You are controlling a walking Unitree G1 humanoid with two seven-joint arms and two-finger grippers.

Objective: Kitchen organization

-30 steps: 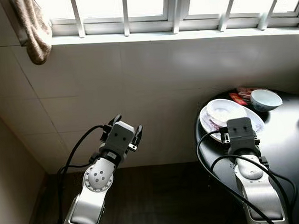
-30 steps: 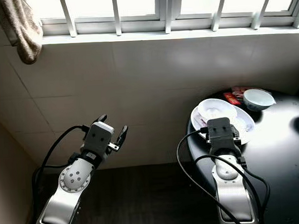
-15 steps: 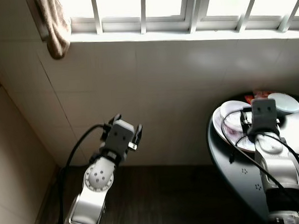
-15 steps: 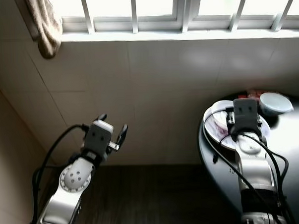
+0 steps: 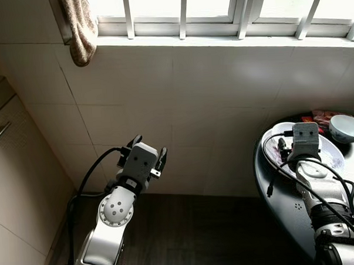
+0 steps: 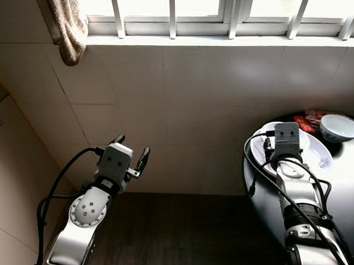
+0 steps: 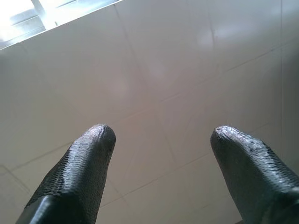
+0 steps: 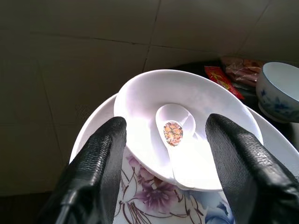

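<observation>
A white shallow bowl (image 8: 205, 112) holding a white ceramic spoon (image 8: 175, 133) sits on a floral plate (image 8: 149, 198) at the left edge of a black round table (image 5: 286, 204). My right gripper (image 8: 167, 125) hovers open over the bowl, one finger on each side of it, touching nothing. Its arm (image 5: 320, 191) reaches across the table from the front. A blue-and-white bowl (image 5: 347, 127) stands just beyond the plate (image 5: 332, 156), next to some red packets (image 8: 219, 78). My left gripper (image 5: 150, 144) is held open and empty in the air, facing the tiled wall (image 7: 154, 70).
A beige towel (image 5: 81, 25) hangs from the barred window at the upper left. A cabinet front with a handle (image 5: 11, 175) runs along the left. Dark wooden floor (image 5: 193, 225) lies between the wall and the table.
The camera has swung left, bringing the cabinet into view. My right arm has stretched forward so its gripper is further over the plate. The left arm holds its pose.
</observation>
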